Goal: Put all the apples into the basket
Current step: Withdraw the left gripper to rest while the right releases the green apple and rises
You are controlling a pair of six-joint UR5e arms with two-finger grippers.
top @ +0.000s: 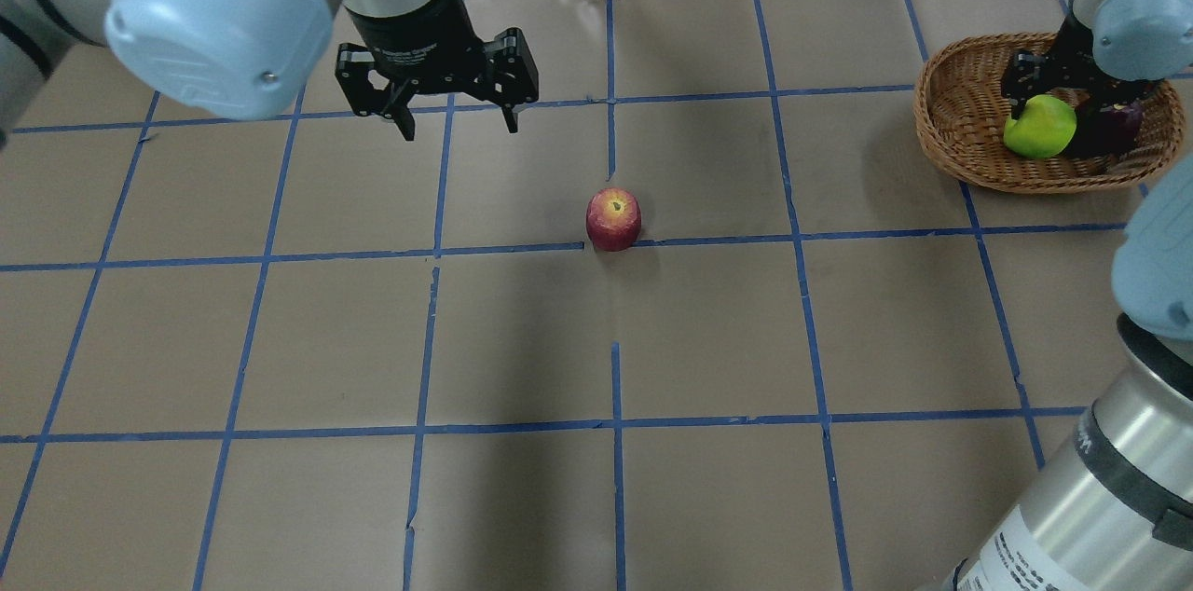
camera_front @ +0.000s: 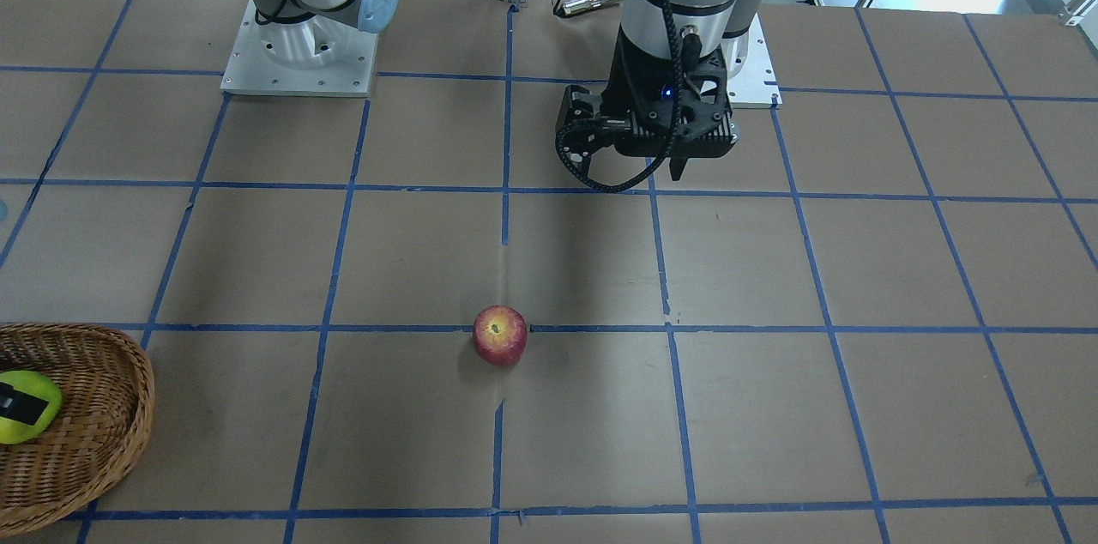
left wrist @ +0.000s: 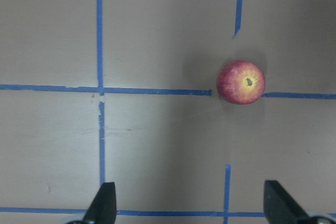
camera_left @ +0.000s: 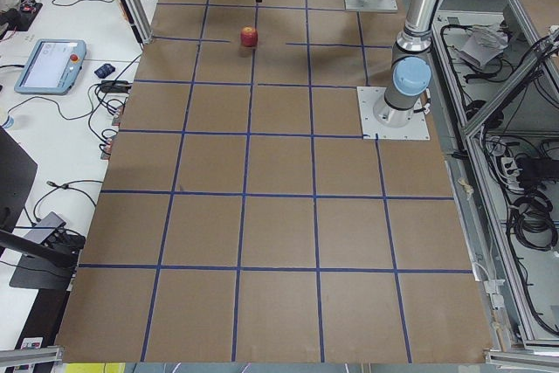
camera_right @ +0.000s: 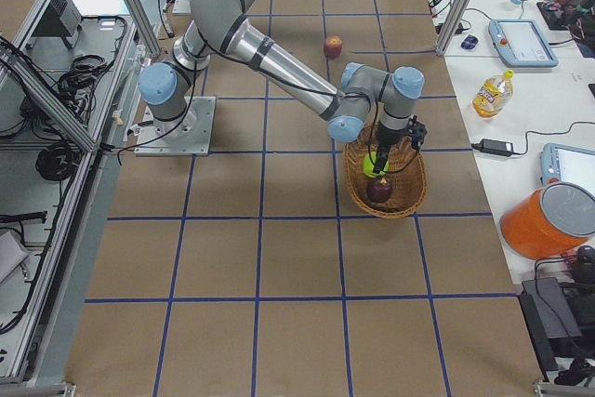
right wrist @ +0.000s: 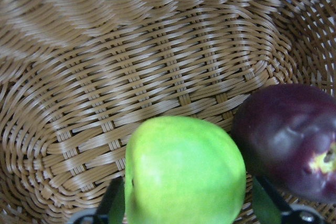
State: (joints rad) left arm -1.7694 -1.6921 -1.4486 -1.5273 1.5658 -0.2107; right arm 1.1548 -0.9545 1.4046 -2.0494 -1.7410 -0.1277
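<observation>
Overhead exterior view, near to far: red apple (top: 613, 219) with yellowish blush, alone mid-counter (top: 280, 339) on a blue tape line (top: 503, 248). Beyond it, the left end effector (top: 459, 127) hangs with fingers apart and empty. At far right is the wicker basket (top: 925, 120), where the right end effector (right wrist: 189, 200) is open over the yellow-green apple (top: 1039, 127). The maroon apple (right wrist: 286, 140) lies just beside it inside.
</observation>
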